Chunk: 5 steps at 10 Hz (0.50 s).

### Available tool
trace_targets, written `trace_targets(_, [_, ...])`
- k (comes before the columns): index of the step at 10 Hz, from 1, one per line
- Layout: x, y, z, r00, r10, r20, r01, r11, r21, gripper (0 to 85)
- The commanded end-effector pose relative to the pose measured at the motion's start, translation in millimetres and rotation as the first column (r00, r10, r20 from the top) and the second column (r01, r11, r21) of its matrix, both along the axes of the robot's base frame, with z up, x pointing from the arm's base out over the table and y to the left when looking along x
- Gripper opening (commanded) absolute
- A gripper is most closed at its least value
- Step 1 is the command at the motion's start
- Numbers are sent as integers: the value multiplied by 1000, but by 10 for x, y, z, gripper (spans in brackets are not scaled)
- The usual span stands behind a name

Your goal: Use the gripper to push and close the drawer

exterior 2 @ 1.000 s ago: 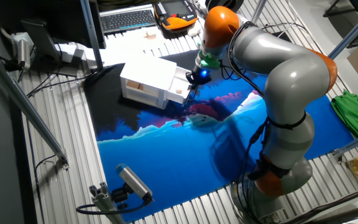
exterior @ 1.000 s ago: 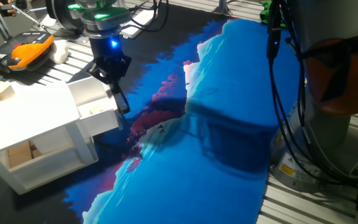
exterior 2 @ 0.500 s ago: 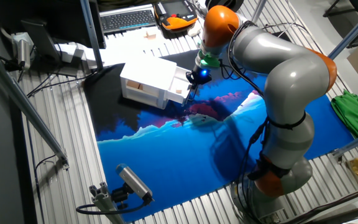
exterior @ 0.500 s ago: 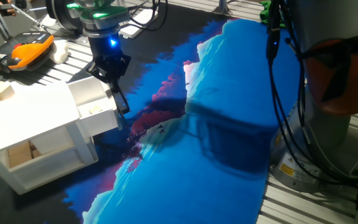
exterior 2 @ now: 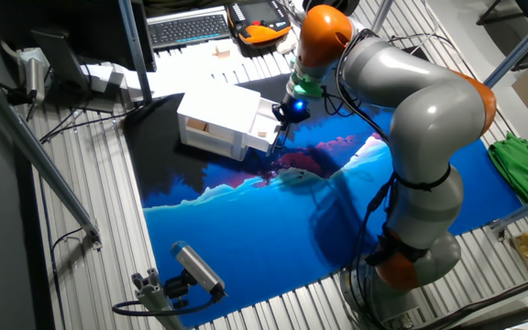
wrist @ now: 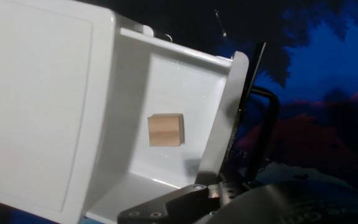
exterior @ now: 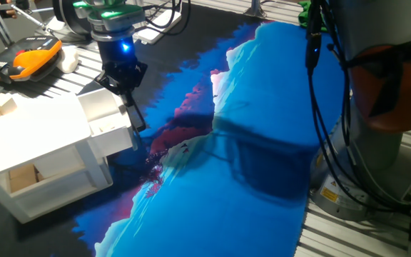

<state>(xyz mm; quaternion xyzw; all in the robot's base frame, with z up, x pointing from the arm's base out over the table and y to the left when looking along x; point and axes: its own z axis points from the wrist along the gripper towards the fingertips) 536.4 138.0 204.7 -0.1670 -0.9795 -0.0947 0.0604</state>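
Note:
The white drawer (exterior: 107, 120) sticks out partly open from the top of the small white cabinet (exterior: 34, 139). The black gripper (exterior: 138, 123), with a blue light and a green ring above it, stands at the drawer's front panel, fingers together and pressed against it. The other fixed view shows the gripper (exterior 2: 283, 123) at the right end of the drawer (exterior 2: 264, 128). In the hand view the drawer (wrist: 166, 81) holds one wooden block (wrist: 166, 130). Its black bar handle (wrist: 265, 127) is on the right, and the gripper's body (wrist: 185, 199) fills the bottom edge.
A wooden block (exterior: 3, 105) sits on the table behind the cabinet and more blocks (exterior: 23, 175) lie in its lower shelf. An orange-black pendant (exterior: 27, 57) lies behind. A blue patterned cloth (exterior: 262, 143) covers the table. The grey-and-orange robot base (exterior: 391, 86) stands at the right.
The gripper has shifted slightly left against the drawer front, and the drawer has slid a little way into the cabinet.

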Motion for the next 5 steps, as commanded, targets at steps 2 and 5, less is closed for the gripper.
trace_targets(2, [20, 26, 2, 1000, -8, -3, 8, 1000, 9, 0])
trace_targets(5, [41, 58, 5, 1000, -15, -8, 16, 1000, 17, 0])
